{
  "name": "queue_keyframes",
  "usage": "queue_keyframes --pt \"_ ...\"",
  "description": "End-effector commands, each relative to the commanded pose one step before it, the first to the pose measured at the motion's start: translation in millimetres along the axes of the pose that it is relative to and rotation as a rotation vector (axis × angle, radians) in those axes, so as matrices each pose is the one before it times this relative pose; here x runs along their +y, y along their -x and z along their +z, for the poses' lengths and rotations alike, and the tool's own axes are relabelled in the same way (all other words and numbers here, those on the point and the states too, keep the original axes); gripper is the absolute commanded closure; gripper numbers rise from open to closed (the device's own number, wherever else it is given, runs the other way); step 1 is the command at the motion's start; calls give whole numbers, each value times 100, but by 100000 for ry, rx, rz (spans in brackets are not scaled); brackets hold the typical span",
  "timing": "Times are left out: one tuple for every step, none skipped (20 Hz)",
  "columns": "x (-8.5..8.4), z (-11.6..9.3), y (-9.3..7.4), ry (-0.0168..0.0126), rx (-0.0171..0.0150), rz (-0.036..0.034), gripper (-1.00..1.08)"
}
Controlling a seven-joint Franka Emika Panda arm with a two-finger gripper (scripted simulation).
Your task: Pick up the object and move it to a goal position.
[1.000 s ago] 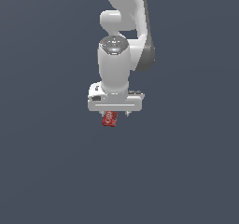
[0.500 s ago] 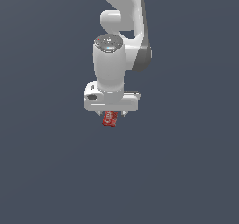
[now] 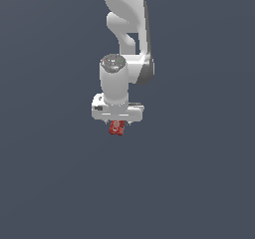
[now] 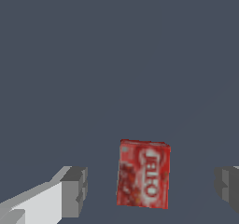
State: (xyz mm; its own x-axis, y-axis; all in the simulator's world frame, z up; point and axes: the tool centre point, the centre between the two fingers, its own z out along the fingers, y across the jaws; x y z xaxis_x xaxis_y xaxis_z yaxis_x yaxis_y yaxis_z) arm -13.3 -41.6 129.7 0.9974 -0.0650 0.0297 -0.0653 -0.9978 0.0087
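The object, a small red boxy block (image 3: 117,127) with white markings on its face, lies on the dark grey floor. In the exterior view it peeks out just under the white hand. My gripper (image 3: 118,121) hangs straight above it, pointing down. In the wrist view the block (image 4: 144,173) sits between the two grey fingertips (image 4: 74,190), with a clear gap on each side. The gripper (image 4: 150,186) is open and touches nothing. How far the fingertips are above the floor cannot be told.
A plain dark grey surface (image 3: 199,183) spreads all around. The white arm (image 3: 130,29) rises behind and above the hand.
The hand has come down closer over the block and drifted slightly to the exterior view's left. The block has stayed where it was.
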Motion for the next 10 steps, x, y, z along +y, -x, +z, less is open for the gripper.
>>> queue_keyframes --pt "439 1958 1432 -319 -913 2289 -92" --pt "169 678 523 -96 -310 830 -92" --pt "161 615 489 -79 -285 770 -92" --pt "151 554 453 -63 -259 706 -92" --pt "140 495 414 -50 -234 642 -92" --pt "129 438 375 -40 -209 578 -92" --pt "115 383 334 -30 -184 511 -92" --pt "102 329 291 -23 -160 445 -92" --pt "89 276 248 -17 -136 379 -92" --pt "72 224 204 -12 -110 308 -92"
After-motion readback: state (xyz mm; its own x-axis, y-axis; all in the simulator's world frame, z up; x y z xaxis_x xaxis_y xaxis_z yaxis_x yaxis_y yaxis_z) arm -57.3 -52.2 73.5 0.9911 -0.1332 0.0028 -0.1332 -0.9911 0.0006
